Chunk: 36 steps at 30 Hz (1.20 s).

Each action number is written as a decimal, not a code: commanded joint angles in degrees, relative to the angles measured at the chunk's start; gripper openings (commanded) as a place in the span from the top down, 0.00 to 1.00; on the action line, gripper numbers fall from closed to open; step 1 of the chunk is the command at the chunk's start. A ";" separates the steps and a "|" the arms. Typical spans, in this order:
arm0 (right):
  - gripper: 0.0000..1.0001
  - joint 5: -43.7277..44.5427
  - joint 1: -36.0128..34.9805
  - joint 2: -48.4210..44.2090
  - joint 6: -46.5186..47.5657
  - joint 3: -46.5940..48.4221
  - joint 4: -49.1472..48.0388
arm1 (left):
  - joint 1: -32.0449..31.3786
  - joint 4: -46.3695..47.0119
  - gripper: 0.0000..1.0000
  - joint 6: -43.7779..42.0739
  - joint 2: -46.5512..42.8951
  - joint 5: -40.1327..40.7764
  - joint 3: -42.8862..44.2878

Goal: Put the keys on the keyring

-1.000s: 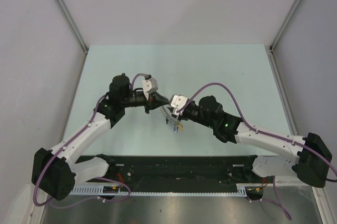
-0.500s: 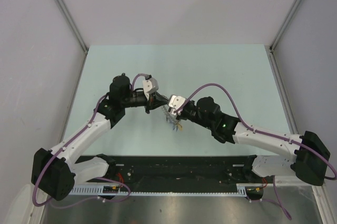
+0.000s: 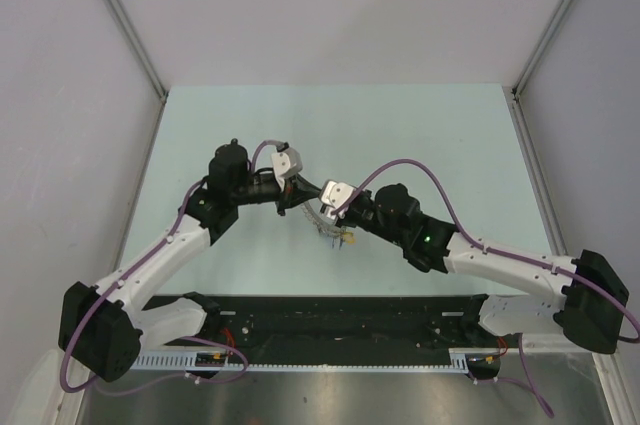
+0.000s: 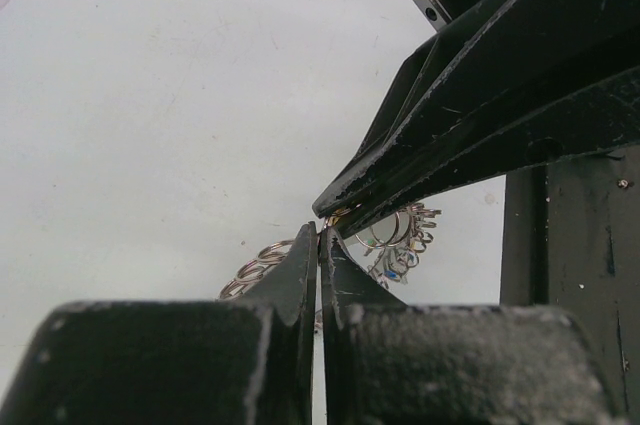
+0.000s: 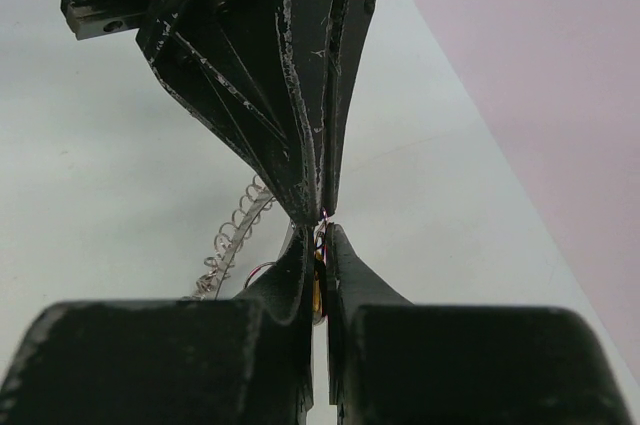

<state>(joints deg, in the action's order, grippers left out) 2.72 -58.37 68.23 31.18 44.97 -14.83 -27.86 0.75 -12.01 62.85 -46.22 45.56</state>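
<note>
The keyring hangs between my two grippers, which meet tip to tip over the middle of the table. In the left wrist view its small silvery rings and blue-tagged keys show behind the fingers. My left gripper is shut, with the ring's wire at its tips. My right gripper is shut on a yellow-headed key. The ring's fringe curves off to its left. I cannot make out the black and red keys.
The pale green table lies between grey side walls. A black rail runs along the near edge by the arm bases. Each gripper's fingers fill the other's wrist view.
The right gripper has moved slightly left and back toward the left gripper. The key cluster has swung and spread out under the tips, with a yellow head now showing lower right.
</note>
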 commanded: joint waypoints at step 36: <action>0.92 -9.92 7.65 -4.85 -2.52 -2.17 0.68 | -0.09 3.55 1.00 2.70 -2.38 2.79 0.76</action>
<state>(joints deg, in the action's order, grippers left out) -5.56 -51.40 65.28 30.00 42.92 -13.56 -28.21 1.48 -9.96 62.54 -44.25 45.56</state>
